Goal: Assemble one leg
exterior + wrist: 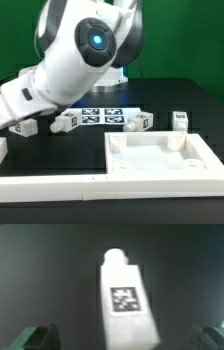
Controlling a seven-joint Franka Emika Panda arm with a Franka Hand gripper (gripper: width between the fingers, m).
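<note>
In the wrist view a leg (125, 303), a white block with one black-and-white tag on its upper face, lies on the dark table. It lies lengthwise between my fingers. My gripper (125, 340) is open, its dark fingertips (41, 338) stand wide apart on either side of the leg's near end, and neither touches it. In the exterior view the arm reaches down to the left, over the leftmost leg (22, 127). Three more legs (66, 121), (138, 122), (180, 120) lie in a row on the table.
The large white square panel (160, 170) with round corner holes lies at the exterior view's front right. The marker board (105, 113) lies behind the legs. A low white wall (50, 186) runs along the front left.
</note>
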